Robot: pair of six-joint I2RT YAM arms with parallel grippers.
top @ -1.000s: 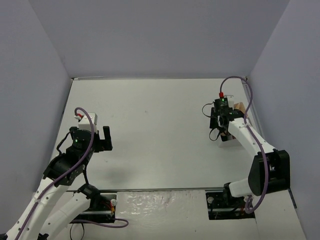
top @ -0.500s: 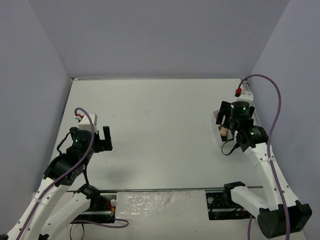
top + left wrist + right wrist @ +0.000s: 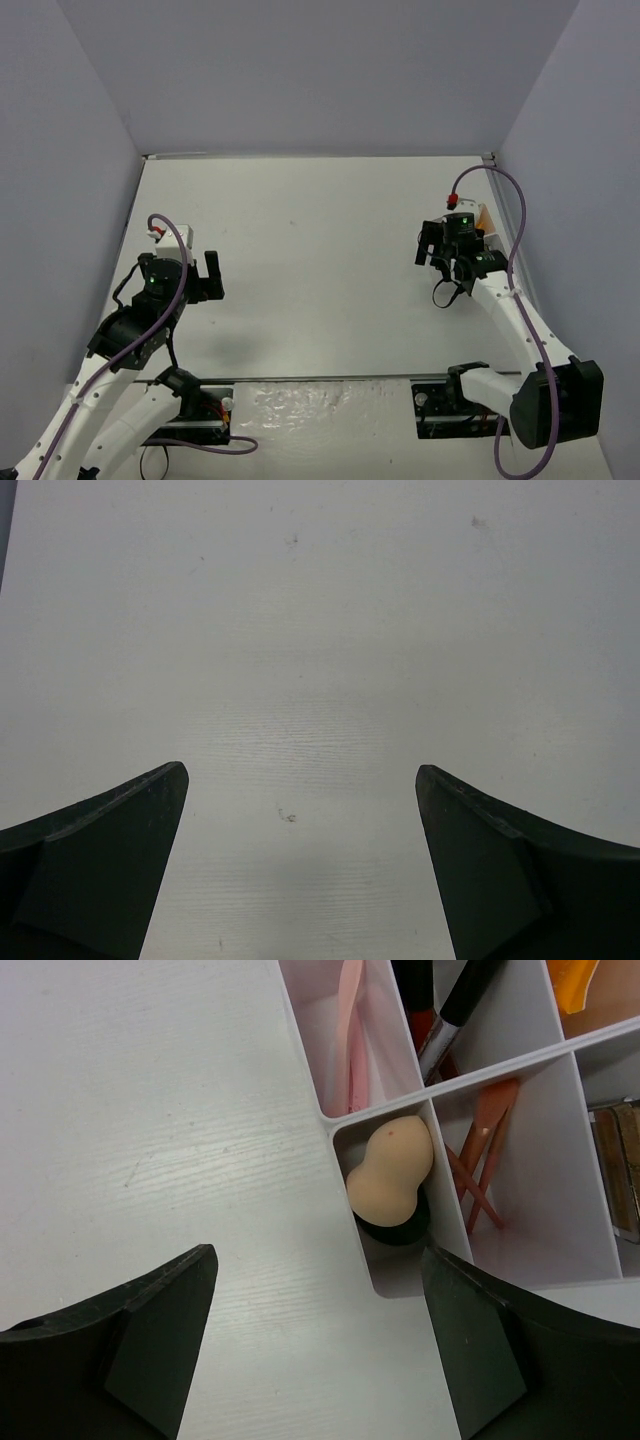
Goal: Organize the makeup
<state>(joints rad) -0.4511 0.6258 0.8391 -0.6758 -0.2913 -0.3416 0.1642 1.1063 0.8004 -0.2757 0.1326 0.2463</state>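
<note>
The right claw (image 3: pixel 318 1255) is wide and holds nothing. Just past it, a beige egg-shaped sponge (image 3: pixel 392 1168) lies on a dark round disc (image 3: pixel 402 1230) in a corner box of the white plastic tray (image 3: pixel 500 1068). Pink sticks (image 3: pixel 353 1022) and thin orange sticks (image 3: pixel 486 1120) lie in the boxes next to it. The left claw (image 3: pixel 300 775) is wide too and holds nothing, over the white table (image 3: pixel 300 630).

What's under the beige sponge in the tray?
A dark disc, in the same tray compartment. Only its near edge shows; the sponge covers the rest.
</note>
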